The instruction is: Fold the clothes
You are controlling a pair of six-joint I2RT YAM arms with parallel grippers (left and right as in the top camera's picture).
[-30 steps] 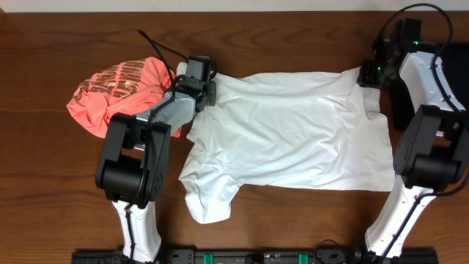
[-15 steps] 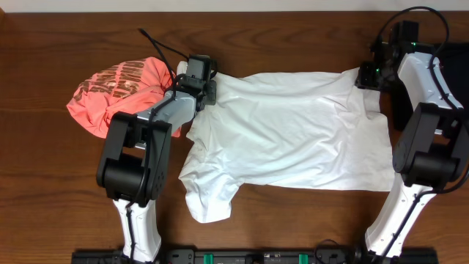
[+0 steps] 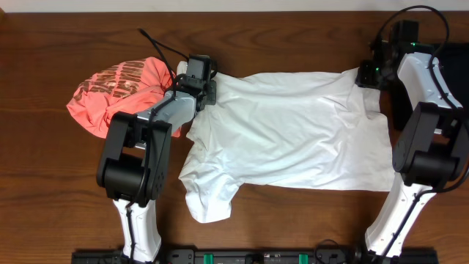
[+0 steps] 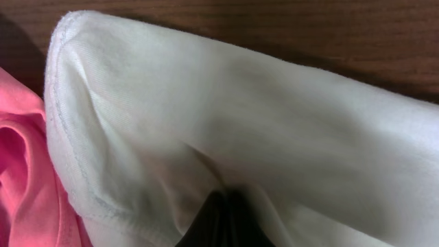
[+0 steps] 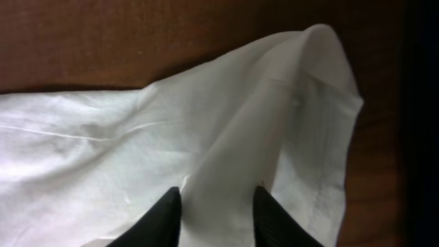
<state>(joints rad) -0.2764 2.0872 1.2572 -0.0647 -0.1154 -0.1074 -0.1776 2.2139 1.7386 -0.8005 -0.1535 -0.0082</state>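
A white T-shirt (image 3: 293,132) lies spread flat across the middle of the table. My left gripper (image 3: 208,88) is at its far left corner. In the left wrist view the fingers (image 4: 226,221) are closed together, pinching the white cloth (image 4: 206,123). My right gripper (image 3: 366,75) is at the shirt's far right corner. In the right wrist view its fingers (image 5: 168,219) stand apart, with a raised fold of the white cloth (image 5: 219,171) between them. A crumpled coral-pink garment (image 3: 117,92) lies to the left of the shirt and shows at the left edge of the left wrist view (image 4: 27,185).
A black object (image 3: 401,103) lies at the table's right edge beside the right arm. The left arm's black cable (image 3: 157,44) loops above the table by the pink garment. One sleeve of the shirt (image 3: 209,198) bunches toward the front left.
The right gripper has shifted very slightly at the shirt's far right corner. The left gripper and the shirt look unchanged.
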